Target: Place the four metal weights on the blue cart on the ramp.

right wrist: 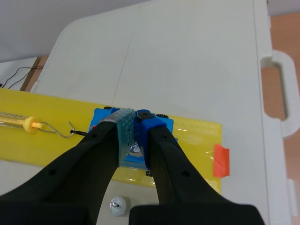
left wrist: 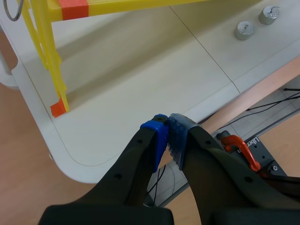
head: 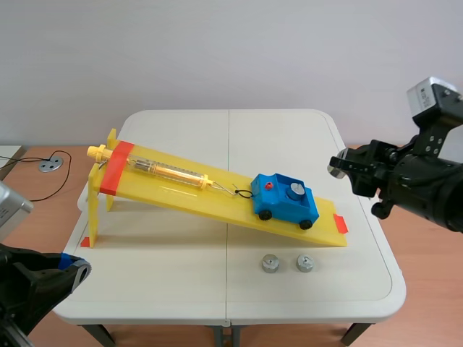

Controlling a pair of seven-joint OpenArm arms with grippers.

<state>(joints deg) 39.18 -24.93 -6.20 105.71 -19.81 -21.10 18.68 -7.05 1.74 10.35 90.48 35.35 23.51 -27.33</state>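
Here, metal weight pinched between right fingers [right wrist: 123,136], blue cart [right wrist: 165,125] beyond, left fingers [left wrist: 157,137] together

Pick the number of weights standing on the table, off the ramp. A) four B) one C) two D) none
C: a left weight and a right weight stand on the table in front of the ramp.

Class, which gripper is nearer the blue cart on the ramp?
Right. The right gripper, shut on a metal weight, hovers raised near the cart, on its right; the left gripper sits far off by the table's near left corner.
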